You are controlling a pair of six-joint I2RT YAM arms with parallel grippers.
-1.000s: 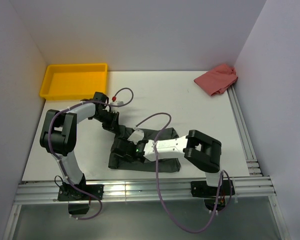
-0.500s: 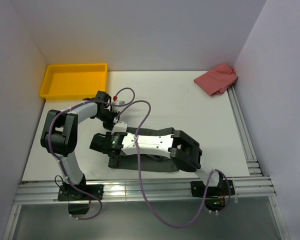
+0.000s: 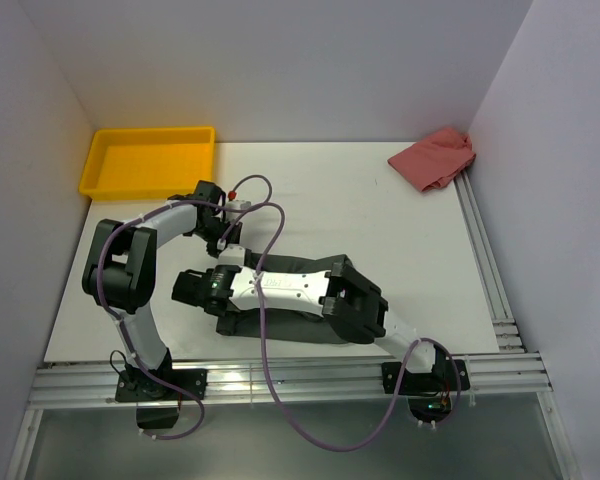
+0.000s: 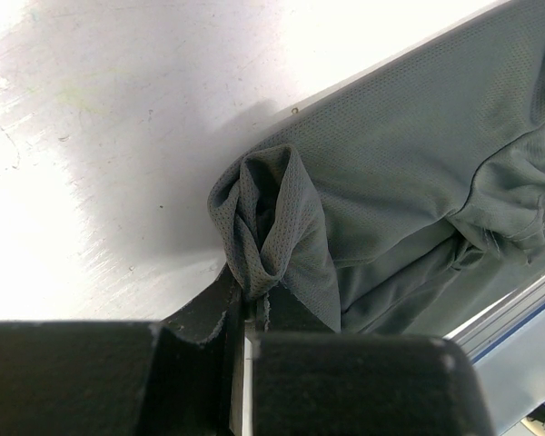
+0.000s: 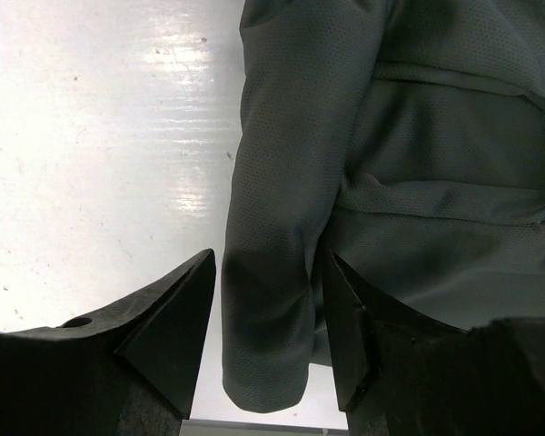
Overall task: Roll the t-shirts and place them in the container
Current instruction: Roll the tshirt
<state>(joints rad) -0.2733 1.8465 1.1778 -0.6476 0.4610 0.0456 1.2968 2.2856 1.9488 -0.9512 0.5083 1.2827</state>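
A dark charcoal-grey t-shirt [image 3: 270,325] lies on the white table near the front, mostly covered by my right arm in the top view. My left gripper [image 3: 223,238] is at the shirt's far left corner. In the left wrist view this gripper [image 4: 252,304] is shut on a bunched pinch of the t-shirt [image 4: 418,163]. My right gripper [image 3: 192,288] reaches across to the shirt's left side. In the right wrist view it [image 5: 268,304] is open, its fingers [image 5: 168,322] straddling a folded edge of the t-shirt [image 5: 282,236] without closing on it.
A yellow tray [image 3: 148,160] sits at the back left. A crumpled red cloth [image 3: 435,158] lies at the back right corner. Metal rails [image 3: 490,270] run along the table's right and front edges. White walls stand close on three sides.
My right arm has swung left across the t-shirt, turning its open gripper at the shirt's left edge. The left gripper has stayed shut on the fabric, shifting only slightly.
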